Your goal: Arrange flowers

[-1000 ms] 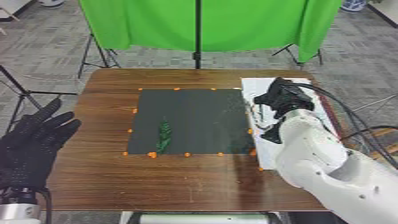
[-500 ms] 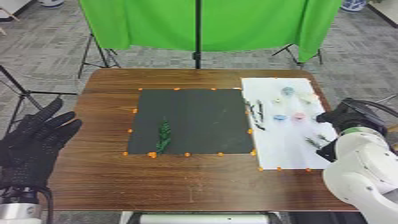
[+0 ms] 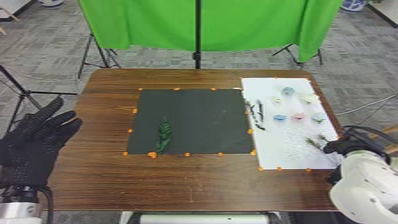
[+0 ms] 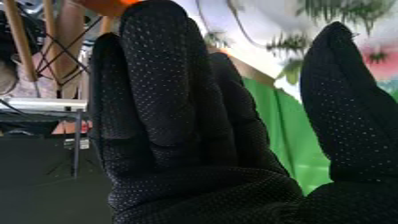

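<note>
In the head view my right hand [image 3: 354,143] is at the lower right edge of the white sheet [image 3: 280,142]. The right wrist view shows that hand [image 4: 191,145] with its fingers partly curled and thumb apart, holding nothing. My left hand [image 3: 34,145] is open at the far left, beside the table. A green leafy sprig [image 3: 164,134] lies on the dark mat [image 3: 206,122], left of its middle. On the white sheet are a pink flower [image 3: 298,116], a blue flower [image 3: 280,117], several other small blooms, dark stems [image 3: 258,114] and small green sprigs [image 3: 318,141] near my right hand.
The brown wooden table [image 3: 178,185] surrounds mat and sheet. Orange markers line the edges of both. Behind the table hang a green cloth [image 3: 258,25] and its dark stand pole [image 3: 198,30]; tripod legs stand to the left.
My right hand has moved from over the upper part of the white sheet out to the right, then down toward its lower right edge. The left hand and the sprig on the mat have stayed put.
</note>
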